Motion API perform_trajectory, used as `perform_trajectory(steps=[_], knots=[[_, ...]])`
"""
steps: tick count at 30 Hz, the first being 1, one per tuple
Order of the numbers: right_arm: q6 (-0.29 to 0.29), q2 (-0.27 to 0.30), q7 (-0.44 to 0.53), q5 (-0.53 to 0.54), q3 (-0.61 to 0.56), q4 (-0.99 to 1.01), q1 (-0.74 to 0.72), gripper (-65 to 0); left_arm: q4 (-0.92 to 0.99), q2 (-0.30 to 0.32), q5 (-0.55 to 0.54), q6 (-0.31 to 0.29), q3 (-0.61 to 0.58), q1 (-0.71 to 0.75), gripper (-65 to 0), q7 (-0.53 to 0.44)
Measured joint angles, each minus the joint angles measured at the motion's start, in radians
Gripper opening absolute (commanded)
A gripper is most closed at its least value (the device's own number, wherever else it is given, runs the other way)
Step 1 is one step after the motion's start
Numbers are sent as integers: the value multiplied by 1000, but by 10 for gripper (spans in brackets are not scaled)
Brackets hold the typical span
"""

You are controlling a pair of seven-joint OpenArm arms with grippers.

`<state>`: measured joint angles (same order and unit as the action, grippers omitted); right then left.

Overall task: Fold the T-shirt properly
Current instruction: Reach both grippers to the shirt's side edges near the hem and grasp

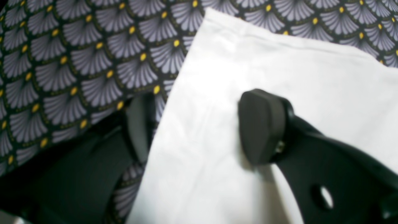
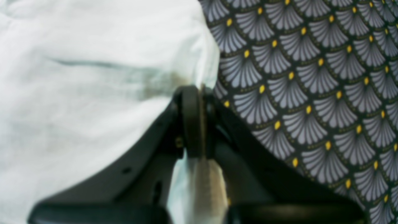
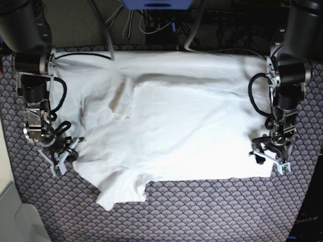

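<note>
The white T-shirt [image 3: 186, 131] lies spread and wrinkled across the table, hem toward the base view's right and a sleeve hanging toward the front left. My left gripper [image 1: 200, 127] is open at the shirt's front right corner [image 3: 270, 157]. One finger [image 1: 261, 124] is over the cloth [image 1: 279, 68] and the other [image 1: 140, 124] is over the table cover. My right gripper [image 2: 201, 121] is shut on the shirt's edge [image 2: 77, 77], with a strip of fabric pinched between its pads. In the base view it sits at the shirt's left edge [image 3: 63, 155].
A dark tablecloth [image 3: 212, 212] with a grey fan pattern and yellow dots covers the table. Cables [image 3: 151, 25] and a blue object [image 3: 156, 4] lie behind the back edge. A pale surface [image 3: 12, 217] shows at the front left corner.
</note>
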<state>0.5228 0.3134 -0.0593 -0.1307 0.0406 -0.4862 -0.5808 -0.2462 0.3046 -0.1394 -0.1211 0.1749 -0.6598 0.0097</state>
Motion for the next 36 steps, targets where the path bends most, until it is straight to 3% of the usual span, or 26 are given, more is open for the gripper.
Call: perform_trajectory(steps=[6, 8, 11, 15, 18, 20, 29, 36], knots=[[0, 0, 1, 0, 0, 0, 0, -650, 0, -14, 0, 4, 0, 0, -213, -8], [0, 0, 0, 0, 0, 0, 0, -650, 0, -14, 0, 5, 0, 0, -246, -8], [0, 0, 0, 0, 0, 0, 0, -650, 0, -13, 0, 5, 0, 0, -392, -8], [1, 1, 1, 0, 0, 0, 0, -650, 0, -14, -2, -3, 0, 0, -650, -7], [2, 0, 1, 0, 0, 0, 0, -650, 0, -13, -1, -4, 0, 0, -627, -5], [3, 0, -7, -2, 0, -11, 3, -650, 0, -11, -1, -5, 0, 0, -649, -3], [4, -1, -57, -11, 2, -277, 140, -650, -5, 2, -8, -15, 3, 3, -644, 12], [7, 34, -116, 112, 0, -362, 180, -650, -19, 11, -12, -18, 5, 0, -644, 72]])
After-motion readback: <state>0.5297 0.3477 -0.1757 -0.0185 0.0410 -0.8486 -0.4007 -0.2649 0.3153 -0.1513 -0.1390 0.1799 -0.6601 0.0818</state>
